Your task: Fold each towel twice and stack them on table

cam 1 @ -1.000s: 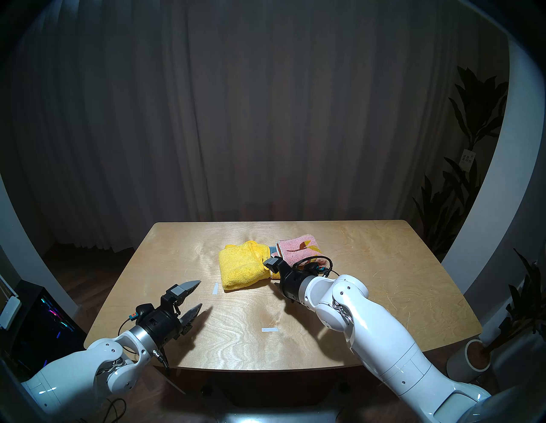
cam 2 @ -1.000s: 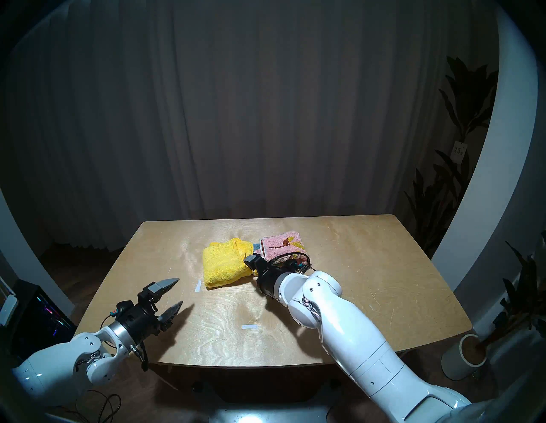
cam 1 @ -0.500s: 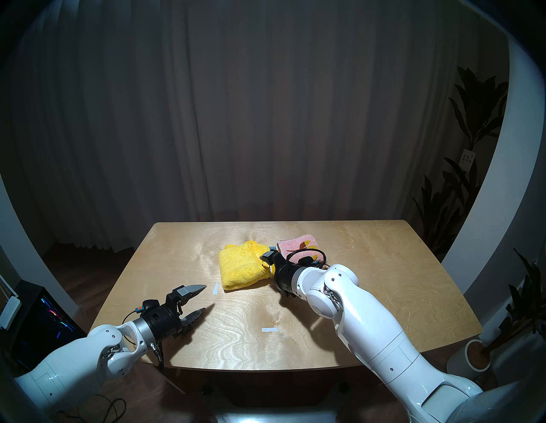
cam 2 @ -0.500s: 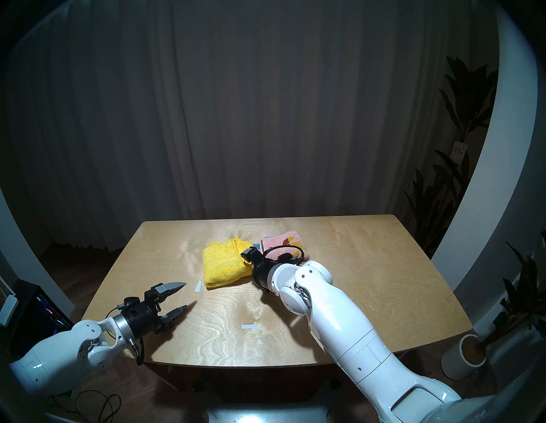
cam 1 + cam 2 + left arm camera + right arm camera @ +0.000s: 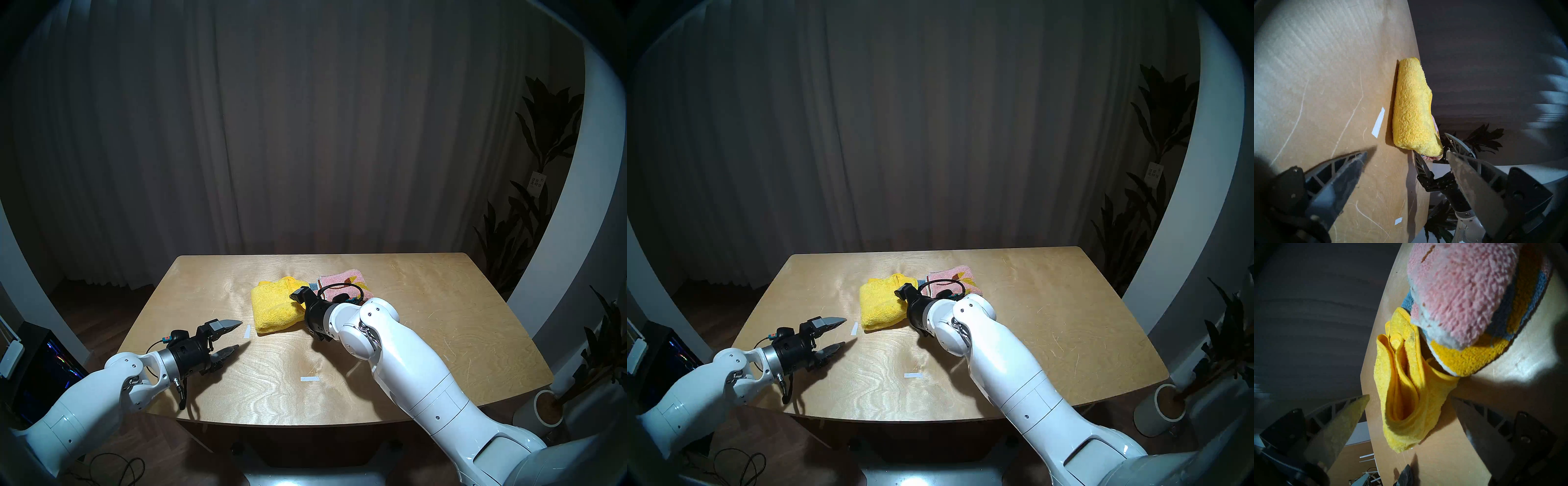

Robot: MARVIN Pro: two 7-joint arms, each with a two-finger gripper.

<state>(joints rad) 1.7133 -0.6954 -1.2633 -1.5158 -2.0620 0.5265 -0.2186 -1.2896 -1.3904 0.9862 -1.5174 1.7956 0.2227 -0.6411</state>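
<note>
The yellow towel (image 5: 274, 307) lies folded on the table (image 5: 424, 322), with the folded pink towel (image 5: 342, 279) touching its right side. In the right wrist view my right gripper (image 5: 1410, 397) is open. Its fingers stand on either side of the yellow towel's (image 5: 1407, 395) layered right edge, just below the pink towel (image 5: 1466, 293). In the head view the wrist (image 5: 315, 312) hides those fingers. My left gripper (image 5: 239, 334) is open and empty, low over the table, a short way left of the yellow towel's (image 5: 1412, 108) near left corner.
White tape marks lie by the towel's near left corner (image 5: 247, 331) and toward the front edge (image 5: 309, 379). A potted plant (image 5: 546, 412) stands off the table's right side. A lit computer case (image 5: 51, 366) stands on the floor at the left.
My right gripper has moved left from the pink towel to the yellow towel's right edge. My left gripper has moved forward and lower toward the yellow towel. Both stay open.
</note>
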